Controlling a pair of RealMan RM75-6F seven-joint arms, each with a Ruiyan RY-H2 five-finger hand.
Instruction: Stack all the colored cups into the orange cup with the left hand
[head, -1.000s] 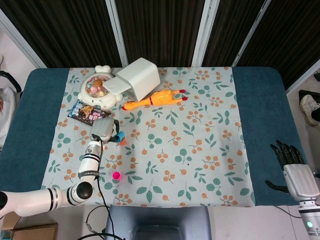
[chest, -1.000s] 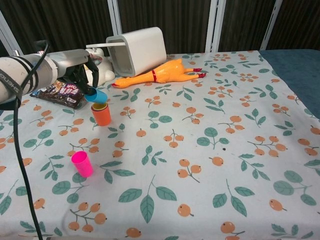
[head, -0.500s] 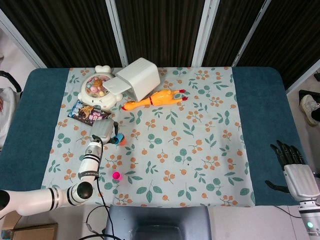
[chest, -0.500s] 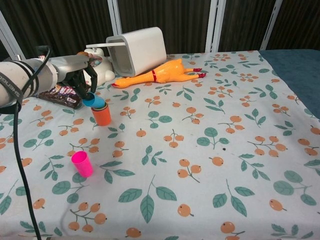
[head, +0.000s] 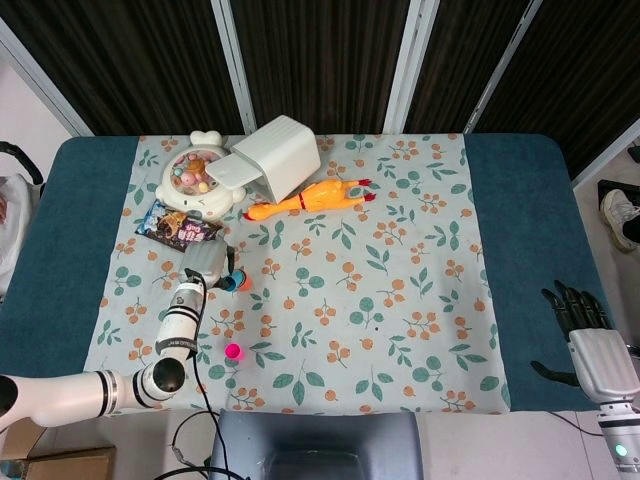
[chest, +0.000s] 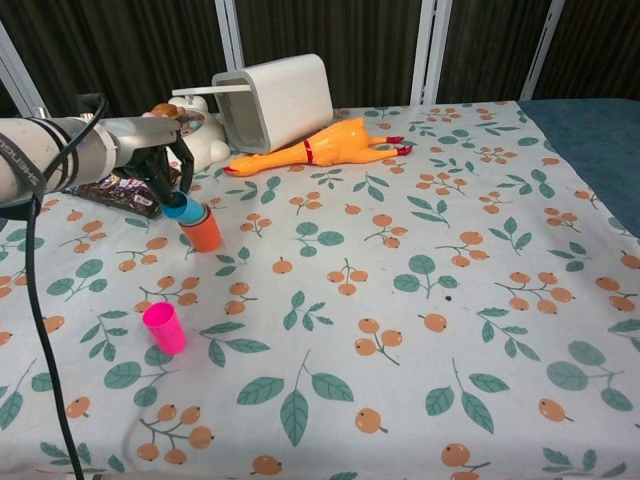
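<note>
The orange cup (chest: 205, 233) stands upright on the flowered cloth at the left. My left hand (chest: 162, 167) holds a blue cup (chest: 183, 208), tilted, its base at the orange cup's rim. From the head view the left hand (head: 207, 262) covers only part of the blue cup (head: 230, 277), with the orange cup (head: 244, 284) peeking out to its right. A pink cup (chest: 164, 328) stands alone nearer the front edge; it is also in the head view as the pink cup (head: 233, 351). My right hand (head: 586, 330) hovers beside the cloth at the far right, fingers apart, holding nothing.
Behind the cups lie a snack packet (chest: 125, 189), a round white toy (head: 196, 178), a tipped white bin (chest: 275, 100) and a yellow rubber chicken (chest: 312, 148). The blue table edge (head: 520, 230) borders the cloth on the right.
The left hand has lowered the blue cup from above the orange cup down to its rim, shifting slightly left and tilting more upright. The right hand has not moved.
</note>
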